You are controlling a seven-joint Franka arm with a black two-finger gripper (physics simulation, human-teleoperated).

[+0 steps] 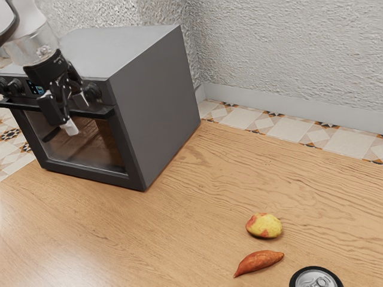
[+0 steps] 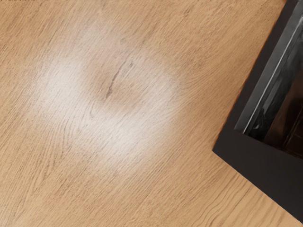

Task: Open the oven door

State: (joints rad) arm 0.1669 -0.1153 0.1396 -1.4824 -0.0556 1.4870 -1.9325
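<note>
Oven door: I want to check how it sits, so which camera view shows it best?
The exterior view, since most of the door, with handle and glass, is visible there. The wrist view catches one corner of its frame and some glass.

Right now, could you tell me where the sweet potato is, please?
In the exterior view's lower right, the sweet potato lies beside the mango, near the can.

Ext. view: open tabletop (image 1: 90,221) ran in front of the oven (image 1: 155,101) & btwn its side and the yellow-red fruit (image 1: 264,225), so a hand could pass there. Oven body blocked the way twd the wall (image 1: 287,54); handle bar (image 1: 106,112) & knob (image 1: 92,91) stuck out nr the gripper (image 1: 63,119). Sweet potato (image 1: 258,260) & can (image 1: 316,278) were low obstacles, well apart fr. oven.
</note>
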